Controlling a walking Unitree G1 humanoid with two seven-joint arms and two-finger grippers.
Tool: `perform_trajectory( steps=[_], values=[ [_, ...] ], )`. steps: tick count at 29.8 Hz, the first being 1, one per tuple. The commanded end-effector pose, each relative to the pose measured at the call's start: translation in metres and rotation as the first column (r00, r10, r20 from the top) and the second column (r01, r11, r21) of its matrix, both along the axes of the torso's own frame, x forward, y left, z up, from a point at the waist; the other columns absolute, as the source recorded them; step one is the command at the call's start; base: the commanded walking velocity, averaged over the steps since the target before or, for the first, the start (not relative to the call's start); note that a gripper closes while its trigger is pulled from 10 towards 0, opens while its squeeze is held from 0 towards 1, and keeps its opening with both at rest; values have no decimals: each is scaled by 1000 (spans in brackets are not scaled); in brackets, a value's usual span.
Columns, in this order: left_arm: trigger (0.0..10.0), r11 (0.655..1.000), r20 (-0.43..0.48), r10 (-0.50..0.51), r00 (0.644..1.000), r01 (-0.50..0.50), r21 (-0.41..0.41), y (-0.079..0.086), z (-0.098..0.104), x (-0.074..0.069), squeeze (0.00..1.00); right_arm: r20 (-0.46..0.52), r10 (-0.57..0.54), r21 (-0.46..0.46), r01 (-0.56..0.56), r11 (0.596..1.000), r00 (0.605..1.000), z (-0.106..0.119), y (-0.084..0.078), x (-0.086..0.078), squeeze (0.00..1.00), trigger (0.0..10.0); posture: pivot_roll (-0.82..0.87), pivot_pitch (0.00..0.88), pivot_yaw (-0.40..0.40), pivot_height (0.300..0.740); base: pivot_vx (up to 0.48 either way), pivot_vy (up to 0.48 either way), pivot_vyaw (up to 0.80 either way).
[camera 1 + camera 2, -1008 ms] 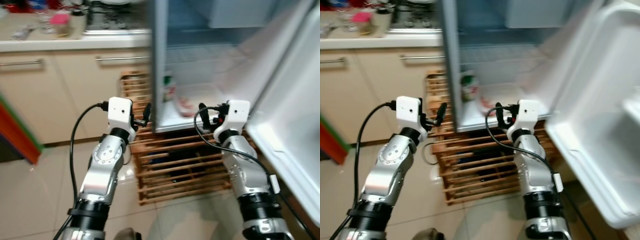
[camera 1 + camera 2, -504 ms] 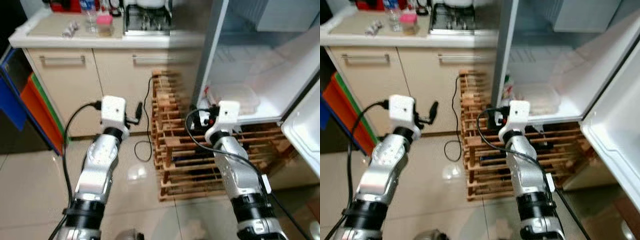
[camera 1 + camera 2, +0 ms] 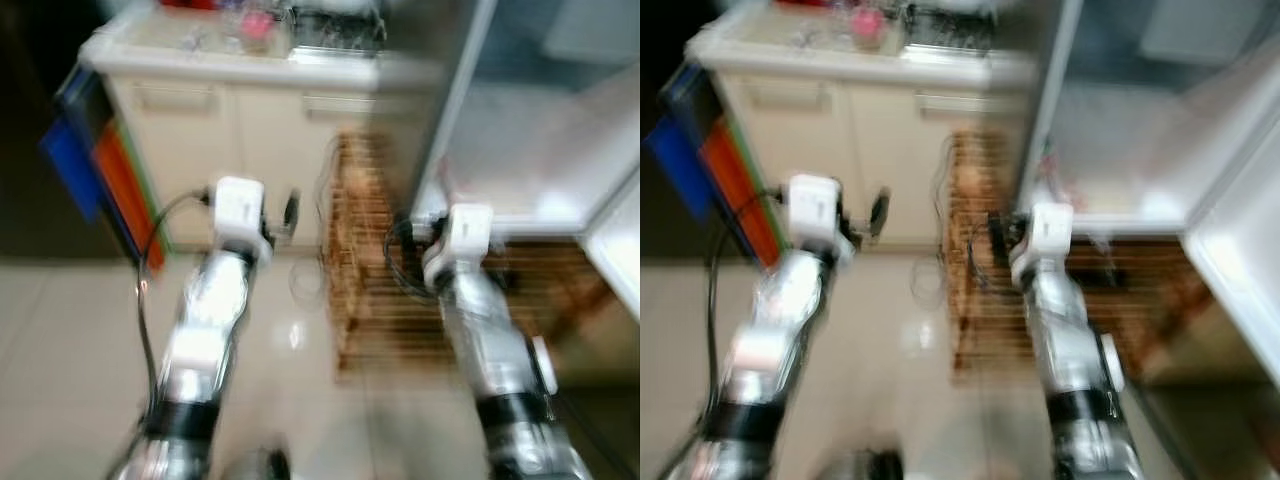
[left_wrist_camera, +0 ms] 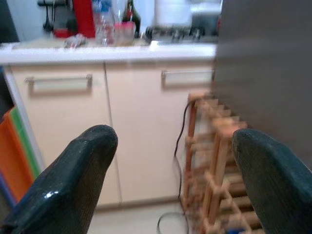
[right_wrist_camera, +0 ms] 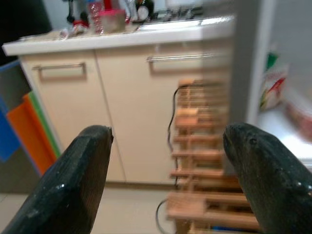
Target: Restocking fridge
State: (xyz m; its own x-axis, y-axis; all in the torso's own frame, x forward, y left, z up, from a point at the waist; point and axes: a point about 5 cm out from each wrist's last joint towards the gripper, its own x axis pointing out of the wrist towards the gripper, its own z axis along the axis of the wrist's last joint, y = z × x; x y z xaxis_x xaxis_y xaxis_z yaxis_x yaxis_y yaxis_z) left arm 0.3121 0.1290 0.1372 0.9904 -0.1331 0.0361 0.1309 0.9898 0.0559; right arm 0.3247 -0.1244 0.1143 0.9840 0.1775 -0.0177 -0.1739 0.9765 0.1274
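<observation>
Fridge (image 3: 520, 150) (smooth white interior) stands open w/ slatted wooden rack (image 4: 214, 161) beside; both grippers (image 4: 170, 185) (image 5: 165, 180) spread, empty.

The open fridge (image 3: 520, 150) is standing on the right, the cupboards (image 3: 250, 140) on the left, the wooden rack (image 3: 390, 290) sitting under the fridge.
</observation>
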Motion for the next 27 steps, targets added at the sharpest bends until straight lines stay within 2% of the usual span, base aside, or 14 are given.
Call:
perform_trajectory(
  steps=[1, 2, 5, 11, 20, 27],
  values=[
    [10000, 1000, 41, -30, 999, 30, 0, -7, 10, 3, 0, 3, 4, -13, -4, 1000, 1000, 1, 0, 0, 0, 10000, -13, 0, -15, 740, 0, 0, 0],
    [10000, 999, 40, -35, 999, 35, -8, -8, 10, 3, 0, 4, 8, -16, -8, 1000, 1000, 1, 0, 0, 0, 10000, -14, 0, -15, 740, 0, 0, 0],
    [10000, 998, 48, -56, 997, 54, 31, -10, 11, 2, 0, 17, 34, -31, -34, 999, 999, 2, 5, -1, 0, 10000, -15, 0, -15, 740, 0, -90, 0],
    [10000, 996, 60, -85, 995, 86, -16, -15, 11, -2, 0, 14, 51, -29, -51, 998, 999, 1, 8, -3, 0, 10000, -18, 0, -17, 740, 0, -480, 0],
    [10000, 995, 64, -100, 993, 102, -22, -18, 12, -3, 0, 8, 54, -31, -54, 998, 999, 1, 8, -1, 0, 10000, -15, 0, -15, 740, 0, -480, 0],
    [10000, 996, 66, -81, 994, 83, -17, -15, 12, -2, 0, -2, 60, -31, -60, 998, 998, -3, 8, -2, 0, 10000, -6, 0, -11, 740, 0, 0, 0]
  ],
)
